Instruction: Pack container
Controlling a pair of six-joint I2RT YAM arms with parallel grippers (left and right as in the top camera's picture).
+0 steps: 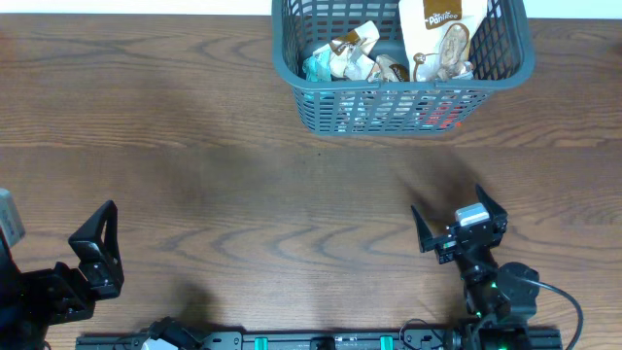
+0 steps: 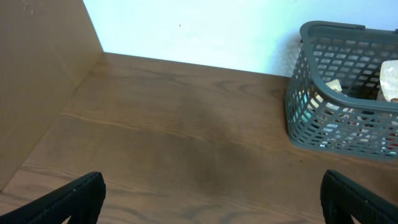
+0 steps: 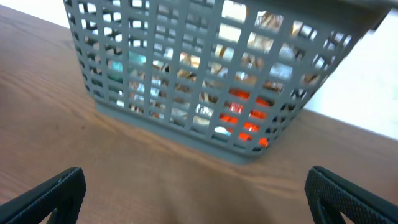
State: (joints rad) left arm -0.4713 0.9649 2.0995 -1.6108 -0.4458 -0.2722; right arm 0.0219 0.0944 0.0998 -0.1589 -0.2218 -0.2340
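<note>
Brown wood-grain table (image 1: 243, 194) ran from edge to edge in the overhead view, and up at the far side, right of centre, sat the container (image 1: 389, 109); the grey-blue basket stood upright and flat on the wood, its far rim cut off by the top of the picture. And it was loaded: a tall white pouch with brown print (image 1: 442, 39) leaned in the right half; a jumble of small pale packets (image 1: 364, 58) lay in the left half, with a teal packet (image 1: 316, 66) by the left wall. From the right wrist camera, something red (image 3: 245, 118) glowed through the slots low on the near wall, though what it was could not be made out.

Down at the near edge, the left gripper (image 1: 105, 248) hung at the far left, well apart from the basket; its jaws were spread wide with nothing between them, both dark fingertips (image 2: 81, 193) framing bare wood. The right gripper (image 1: 447, 206) was at the near right, pointed at the basket's front wall; jaws wide apart too, empty, the lattice squarely ahead of them.

Beyond the table, the left wrist camera showed a white wall (image 2: 199, 31) behind and a brown board (image 2: 37, 81) standing along the left edge.
</note>
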